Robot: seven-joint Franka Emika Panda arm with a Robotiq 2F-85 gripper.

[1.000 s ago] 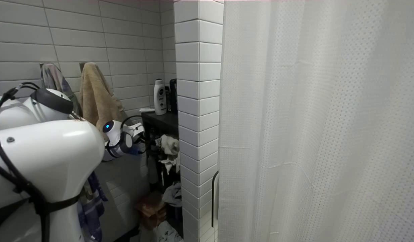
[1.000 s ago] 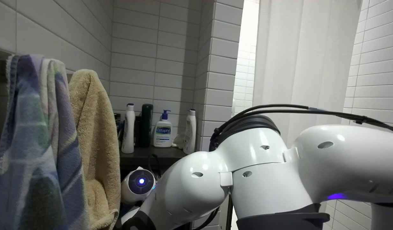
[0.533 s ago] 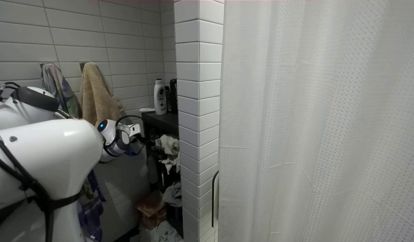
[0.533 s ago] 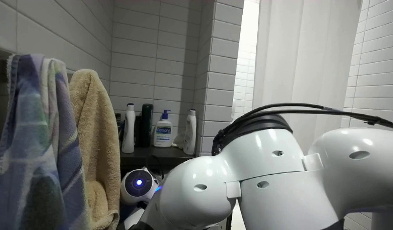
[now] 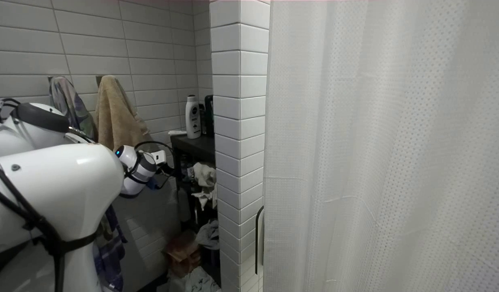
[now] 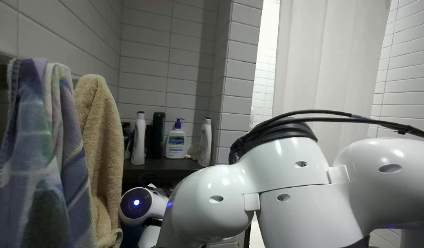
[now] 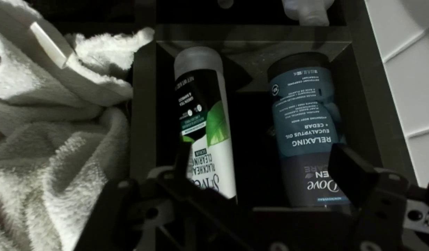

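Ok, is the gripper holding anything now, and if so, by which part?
Nothing is held: the gripper is open, jaws wide apart. The scrub and Dove bottle sit in the cubby ahead of it.

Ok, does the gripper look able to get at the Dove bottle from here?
Probably not cleanly: in the wrist view the open gripper faces the Dove bottle, but its spread also seems to take in the scrub tube beside it, so closing here might catch both.
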